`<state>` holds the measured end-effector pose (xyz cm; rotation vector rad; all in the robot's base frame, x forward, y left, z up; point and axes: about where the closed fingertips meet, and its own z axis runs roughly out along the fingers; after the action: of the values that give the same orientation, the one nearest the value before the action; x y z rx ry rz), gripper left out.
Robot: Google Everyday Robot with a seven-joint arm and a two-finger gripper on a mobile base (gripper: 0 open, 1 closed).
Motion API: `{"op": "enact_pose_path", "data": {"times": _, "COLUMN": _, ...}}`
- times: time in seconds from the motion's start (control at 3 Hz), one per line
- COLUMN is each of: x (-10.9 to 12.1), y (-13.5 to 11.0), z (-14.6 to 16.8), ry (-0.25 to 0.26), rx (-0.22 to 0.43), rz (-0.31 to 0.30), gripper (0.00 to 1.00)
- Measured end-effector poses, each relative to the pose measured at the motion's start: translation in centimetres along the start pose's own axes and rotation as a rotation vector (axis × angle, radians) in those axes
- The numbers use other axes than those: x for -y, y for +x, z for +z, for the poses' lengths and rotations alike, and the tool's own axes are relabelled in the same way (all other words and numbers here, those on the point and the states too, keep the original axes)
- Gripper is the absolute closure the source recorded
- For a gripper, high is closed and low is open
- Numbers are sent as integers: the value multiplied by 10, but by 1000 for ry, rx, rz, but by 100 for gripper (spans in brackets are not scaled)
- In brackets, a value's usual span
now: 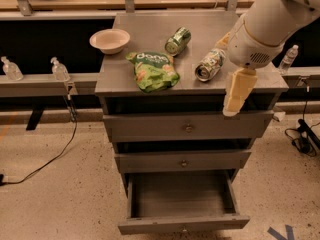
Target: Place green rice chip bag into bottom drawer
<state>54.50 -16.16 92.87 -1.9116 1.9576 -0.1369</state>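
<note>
The green rice chip bag [153, 70] lies flat on the grey cabinet top [125, 79], left of centre near the front edge. The bottom drawer [182, 204] is pulled open and its shallow tray shows nothing inside. My gripper [236, 95] hangs down from the white arm [272, 24] at the cabinet's front right corner, in front of the top drawer's upper edge. It is to the right of the bag, apart from it, and holds nothing that I can see.
A pale bowl [110, 40] sits at the back left of the top. Two green-and-white cans lie on their sides, one [178, 40] behind the bag, one [210, 65] close by my arm. The top drawer [187, 128] and middle drawer [184, 162] are shut. Bottles stand on the side ledges.
</note>
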Motion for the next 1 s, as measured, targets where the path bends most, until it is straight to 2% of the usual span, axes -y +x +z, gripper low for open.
{"op": "enact_pose_path", "data": {"times": 0.33, "x": 0, "y": -5, "z": 1, "ry": 26, "rx": 24, "rz": -23, "gripper": 0}}
{"op": "enact_pose_path", "data": {"times": 0.67, "x": -5, "y": -21, "z": 19, "ry": 81, "rx": 88, "rz": -135, "gripper": 0}}
{"op": "enact_pose_path", "data": {"times": 1.0, "x": 20, "y": -50, "z": 38, "ry": 202, "rx": 145, "rz": -298, "gripper": 0}}
